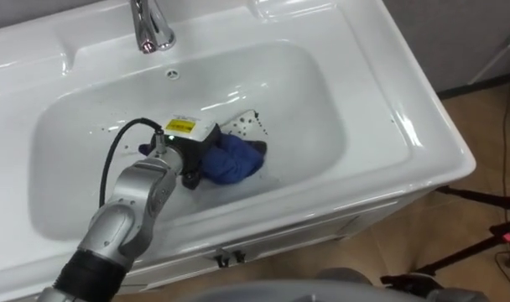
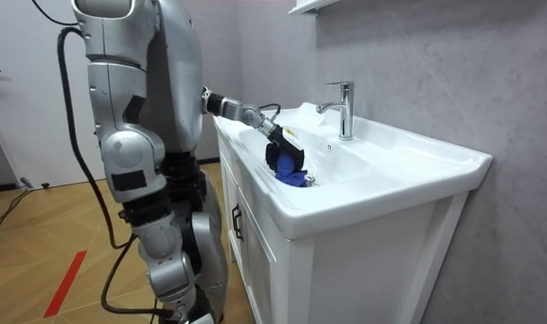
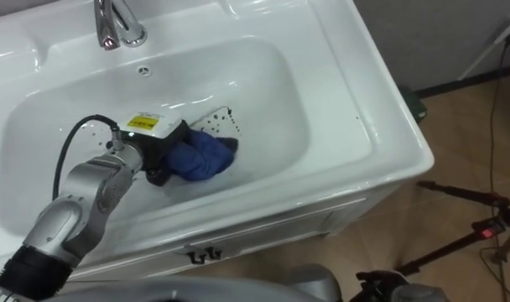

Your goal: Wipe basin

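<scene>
The left hand (image 1: 190, 149) reaches down into the white basin (image 1: 339, 109) (the tap (image 1: 151, 25) stands at the back rim). Its fingers seem curled into a bunched blue cloth (image 1: 236, 161) lying on the basin floor, near the middle. Dark specks (image 1: 247, 124) dot the porcelain just beyond the cloth.

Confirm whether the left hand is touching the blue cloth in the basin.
Touching. The left eye view shows the left hand with its dark fingers curled into the bunched blue cloth, no gap between them, down in the white basin.
</scene>
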Controlling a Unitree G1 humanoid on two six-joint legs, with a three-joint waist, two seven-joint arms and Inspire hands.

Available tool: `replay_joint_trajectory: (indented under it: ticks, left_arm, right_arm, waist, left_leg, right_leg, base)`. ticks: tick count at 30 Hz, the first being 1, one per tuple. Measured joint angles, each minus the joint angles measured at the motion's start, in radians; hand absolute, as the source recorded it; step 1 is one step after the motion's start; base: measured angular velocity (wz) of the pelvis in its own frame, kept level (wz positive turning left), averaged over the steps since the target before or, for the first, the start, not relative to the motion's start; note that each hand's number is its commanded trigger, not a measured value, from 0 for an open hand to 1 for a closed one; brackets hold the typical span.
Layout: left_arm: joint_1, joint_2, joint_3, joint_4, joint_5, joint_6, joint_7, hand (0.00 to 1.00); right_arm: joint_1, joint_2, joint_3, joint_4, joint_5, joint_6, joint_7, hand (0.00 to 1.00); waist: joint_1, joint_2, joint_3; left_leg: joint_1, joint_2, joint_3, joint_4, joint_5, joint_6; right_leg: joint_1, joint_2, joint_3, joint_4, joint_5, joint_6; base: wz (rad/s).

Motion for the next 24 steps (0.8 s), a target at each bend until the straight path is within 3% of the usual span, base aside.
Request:
replay_joint_trajectory:
  ticks: [5, 11, 16, 24]
  left_arm:
    - [0.0, -0.028, -0.001, 0.001, -0.012, 0.006, -0.005, 1.0]
    - [-0.002, -0.036, -0.001, 0.008, -0.008, 0.009, -0.001, 1.0]
    - [-0.051, -0.05, 0.0, 0.084, -0.009, 0.002, 0.044, 1.0]
    - [-0.074, -0.08, 0.018, 0.178, -0.01, 0.001, 0.136, 1.0]
  right_arm:
    - [0.005, 0.008, 0.021, 0.002, 0.0, 0.009, -0.002, 0.0]
    - [0.008, 0.014, 0.022, 0.013, 0.007, 0.01, -0.003, 0.0]
    - [0.028, 0.023, 0.026, 0.009, 0.024, 0.01, -0.016, 0.0]
    - [0.065, 0.027, 0.019, -0.002, 0.027, 0.025, -0.049, 0.0]
  waist:
    - [-0.001, -0.003, 0.0001]
    - [-0.009, -0.008, -0.0003]
    - [-0.026, -0.008, -0.0001]
    - [-0.048, -0.007, -0.0006]
  left_leg:
    - [0.007, -0.001, 0.002, -0.001, 0.0, 0.0]
    - [0.015, -0.001, 0.005, -0.003, 0.0, 0.0]
    - [0.015, 0.005, 0.036, -0.002, 0.0, 0.0]
    - [0.018, 0.01, 0.065, 0.009, 0.0, 0.0]
  right_leg:
    - [0.001, 0.0, 0.003, -0.001, 0.0, 0.001]
    - [0.005, -0.001, 0.011, 0.0, 0.0, 0.001]
    - [-0.003, 0.001, 0.025, 0.016, 0.0, 0.0]
    - [-0.018, 0.002, 0.052, 0.021, -0.001, -0.001]
  base:
    - [-0.01]
    - [-0.03]
    - [-0.08]
    - [-0.09]
